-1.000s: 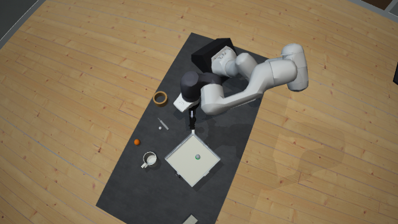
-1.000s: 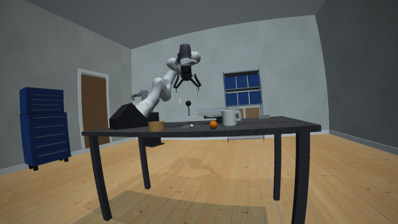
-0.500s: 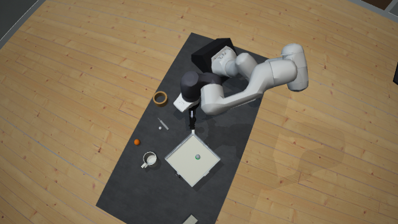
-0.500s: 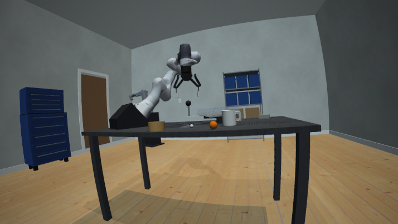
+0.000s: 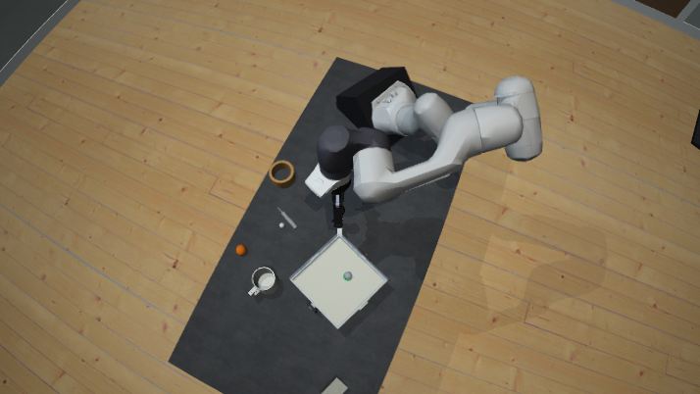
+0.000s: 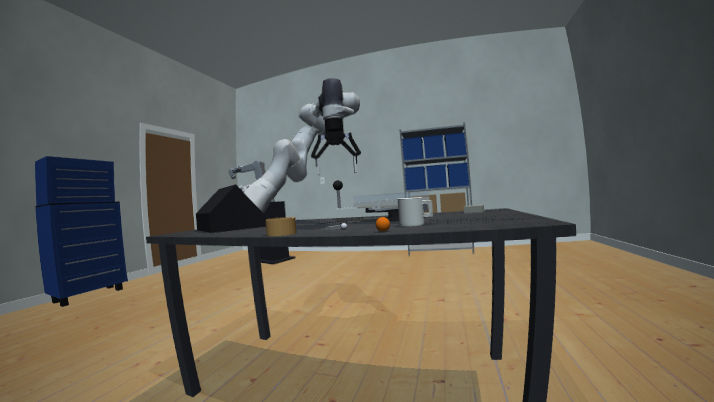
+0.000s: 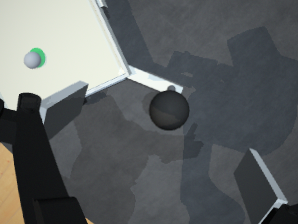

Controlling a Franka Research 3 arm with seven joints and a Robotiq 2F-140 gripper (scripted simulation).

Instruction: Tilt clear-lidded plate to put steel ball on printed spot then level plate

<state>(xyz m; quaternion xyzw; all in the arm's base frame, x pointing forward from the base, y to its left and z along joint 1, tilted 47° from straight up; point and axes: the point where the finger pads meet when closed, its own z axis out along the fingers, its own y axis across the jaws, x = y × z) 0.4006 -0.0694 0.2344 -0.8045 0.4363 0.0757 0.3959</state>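
Observation:
The square clear-lidded plate lies on the dark table, level as far as I can tell, and shows in the wrist view at top left. The steel ball rests on the green printed spot near the plate's middle; the ball also shows in the wrist view. A black knob on a short stalk stands at the plate's corner nearest the arm, seen from above in the wrist view. My gripper is open and empty, well above the knob.
A white mug stands left of the plate. An orange ball lies further left; a small white ball, a grey stick and a tape roll lie behind the mug. A grey block sits at the table's near end.

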